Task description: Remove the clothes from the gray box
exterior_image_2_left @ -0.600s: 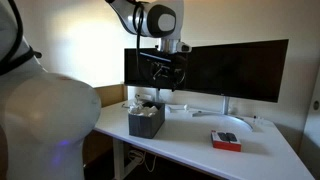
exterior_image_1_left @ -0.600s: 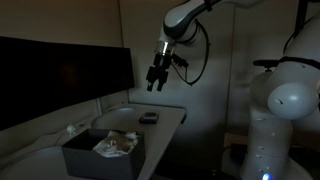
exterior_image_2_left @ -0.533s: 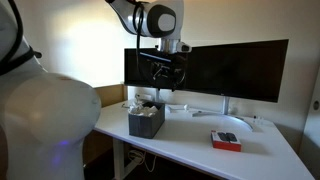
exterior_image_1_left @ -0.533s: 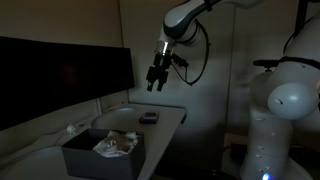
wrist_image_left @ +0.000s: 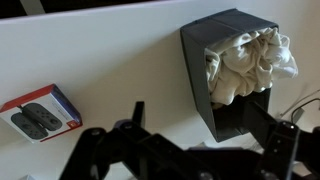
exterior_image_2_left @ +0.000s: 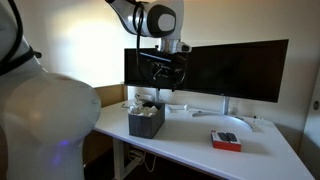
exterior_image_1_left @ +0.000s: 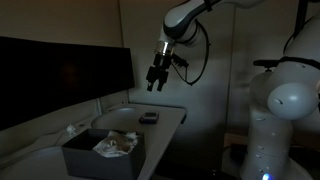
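Dark-fingered pincer [exterior_image_1_left: 154, 84] hangs high above the gray box [wrist_image_left: 197, 75], jaws spread wide and empty. Inside the box lie the clothes [wrist_image_left: 250, 58], a pale crumpled heap at its open top. They look light, soft and limp; a pinch on a raised fold near the heap's middle seems best. Well apart from the box, a red case [wrist_image_left: 38, 112] rests on the table [wrist_image_left: 120, 60].

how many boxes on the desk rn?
2. The gray box, with pale clothes bunched inside, and a small red box lying flat on the desk, apart from it. More could be hidden behind the monitor.
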You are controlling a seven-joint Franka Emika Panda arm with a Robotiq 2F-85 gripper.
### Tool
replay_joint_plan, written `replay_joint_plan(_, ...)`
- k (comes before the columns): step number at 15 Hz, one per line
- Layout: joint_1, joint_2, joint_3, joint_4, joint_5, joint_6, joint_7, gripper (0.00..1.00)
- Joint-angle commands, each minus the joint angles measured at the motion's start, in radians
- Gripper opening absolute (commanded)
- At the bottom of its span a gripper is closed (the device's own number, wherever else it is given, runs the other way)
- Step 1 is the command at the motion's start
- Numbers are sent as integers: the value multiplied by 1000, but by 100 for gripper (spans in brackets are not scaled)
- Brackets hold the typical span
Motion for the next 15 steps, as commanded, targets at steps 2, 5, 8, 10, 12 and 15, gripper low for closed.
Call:
replay_joint_plan(2, 13, 100, 28, 88, 25, -2, -13, 100)
replay_joint_plan(5, 110, 258, 46, 230, 77, 7, -125, 100)
replay_joint_plan(8, 141, 429, 90, 391, 68, -13, -213, 100)
replay_joint_plan(10, 125, 536, 134, 490, 8, -32, -241, 100)
replay_joint_plan(12, 103, 644, 167, 580, -66, -59, -257, 100)
replay_joint_plan(15, 80, 754, 217, 665, -53, -70, -346, 100)
